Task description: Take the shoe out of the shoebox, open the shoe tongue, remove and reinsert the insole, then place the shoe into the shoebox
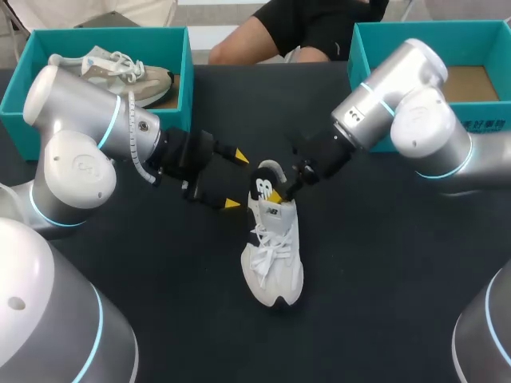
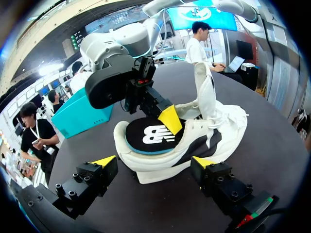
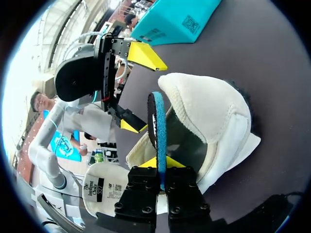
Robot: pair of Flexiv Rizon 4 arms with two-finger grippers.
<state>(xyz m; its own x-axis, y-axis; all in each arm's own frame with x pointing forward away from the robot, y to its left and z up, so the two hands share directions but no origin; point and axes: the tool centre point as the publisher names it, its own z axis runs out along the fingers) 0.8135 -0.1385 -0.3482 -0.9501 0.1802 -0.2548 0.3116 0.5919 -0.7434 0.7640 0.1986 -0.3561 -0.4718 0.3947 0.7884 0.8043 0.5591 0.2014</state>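
Note:
A white shoe (image 1: 271,255) lies on the black table, toe toward me, with its tongue (image 2: 204,87) pulled up. Its insole (image 2: 148,135), black on top with a blue edge (image 3: 159,126), rises out of the heel opening. My right gripper (image 1: 277,194) is shut on the insole's heel end, and the blue edge runs between its fingers (image 3: 160,162). My left gripper (image 1: 236,180) stands open just left of the heel, both fingertips (image 2: 104,161) on the left side of the shoe and not touching it.
A teal shoebox (image 1: 24,88) at the back left holds a second shoe (image 1: 120,73). Another teal shoebox (image 1: 367,48) stands at the back right, behind my right arm.

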